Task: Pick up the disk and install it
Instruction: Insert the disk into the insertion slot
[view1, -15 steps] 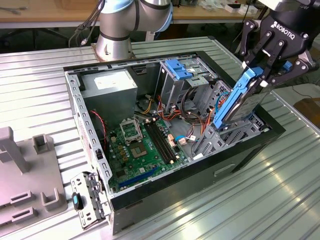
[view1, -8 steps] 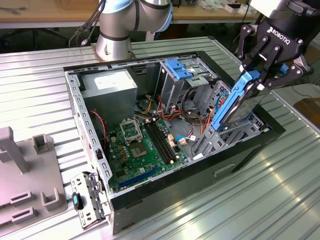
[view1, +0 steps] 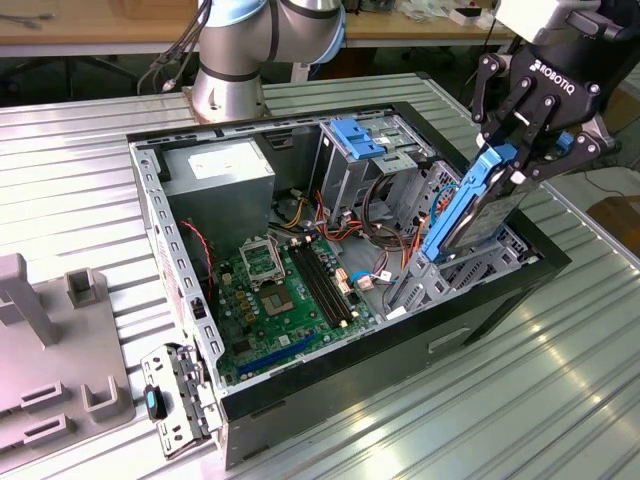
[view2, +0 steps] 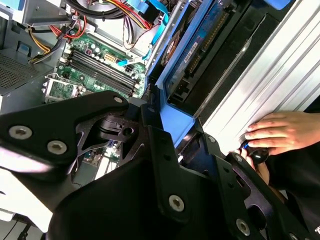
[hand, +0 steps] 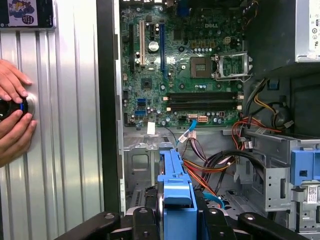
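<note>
The disk (view1: 468, 218), a grey drive in its bright blue carrier, stood steeply tilted over the corner of the open computer case (view1: 330, 400) on the exterior view's right. Its upper end was clamped in the tool (view1: 525, 160), whose black fingers (view1: 500, 120) were closed onto the carrier's edges. Its lower end seemed to sit just inside the grey drive cage (view1: 455, 285), though whether it touched the rails was hard to tell from there. In the first wrist view the blue carrier (hand: 177, 200) ran straight out from between the fingers towards the cage below.

By my judgement the pick-up was done and the installing step was in hand, with the disk not yet seated. That step called for keeping the carrier square to the cage and clear of the orange and black cables (hand: 210, 170) beside it.

A blue latch (view1: 355, 135) sat on a farther bay. The motherboard (view1: 290, 290) lay flat on the case floor.

As for writing, white lettering ran across the tool's body, and the power supply (view1: 220, 170) bore a white label.

A person's hand (view2: 280, 131) rested on a small black knob on the ribbed metal worktop (view1: 80, 140) just beside the case.
</note>
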